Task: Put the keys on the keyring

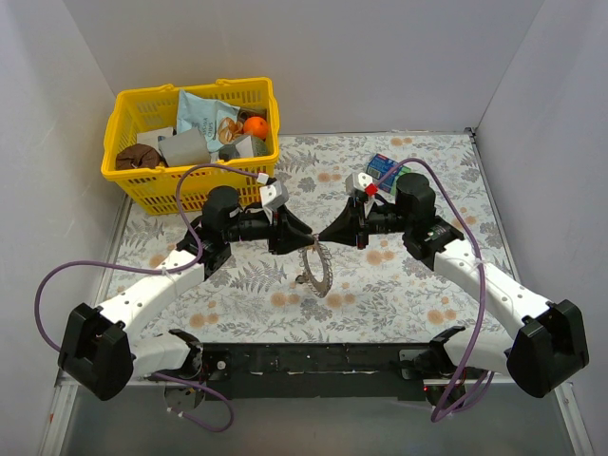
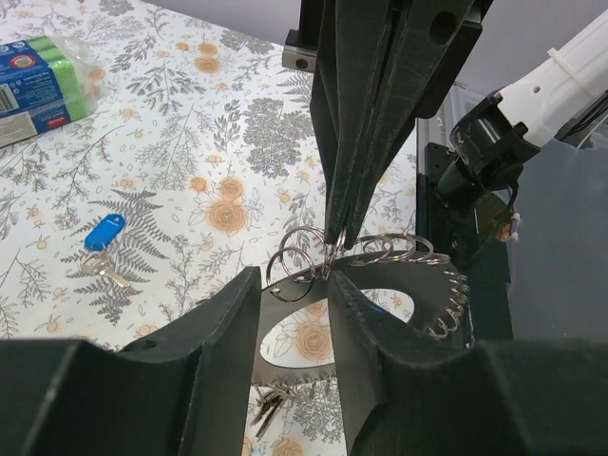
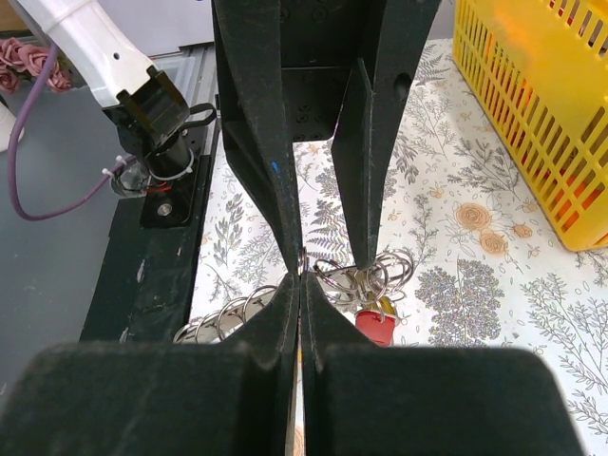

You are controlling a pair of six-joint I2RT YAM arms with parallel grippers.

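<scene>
Keyring point(image 1: 319, 274) hangs between arms above table point(image 1: 399, 294), right gripper point(image 1: 330, 233) pinched shut on its upper edge. Left gripper point(image 1: 300, 231) jaws apart, straddling rim. Blue key point(image 2: 103, 233) lies apart on table. Best: close left gently, hold hoop level, avoid twisting.

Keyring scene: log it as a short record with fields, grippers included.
keyring: tilted, where both grippers' tips meet
right gripper: shut on the keyring's edge
left gripper: jaws open, straddling the keyring
blue key: loose on the floral tablecloth, apart from the keyring
red key: under the small split rings by the keyring
yellow basket: far left corner, untouched
</scene>
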